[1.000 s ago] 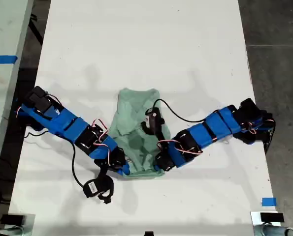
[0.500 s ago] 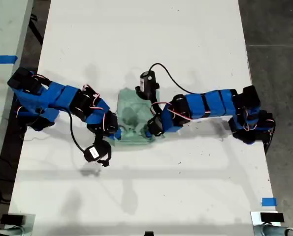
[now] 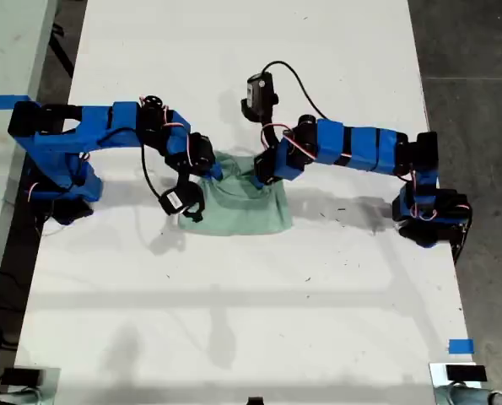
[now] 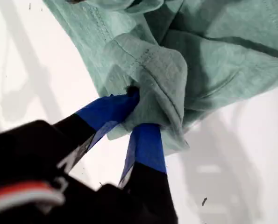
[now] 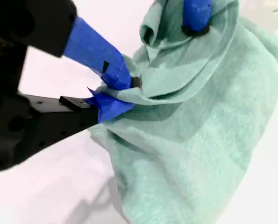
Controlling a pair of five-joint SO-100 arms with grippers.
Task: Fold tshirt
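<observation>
The pale mint-green tshirt lies bunched in a short rectangle in the middle of the white table. In the exterior view two blue arms meet at its far edge, one gripper reaching in from the exterior view's left and the other gripper from the right. My first gripper is shut on a folded hem of the tshirt. My second gripper is shut on a fold of the tshirt, with the other gripper's blue finger showing across the cloth.
A second table with blue tape stands along the exterior view's left. Grey floor runs past the table's edge on the exterior view's right. A blue tape mark sits near the front corner at the exterior view's right.
Both grippers have carried the tshirt's near edge away from the table's front and over to its far edge. The cloth now lies about half as long.
</observation>
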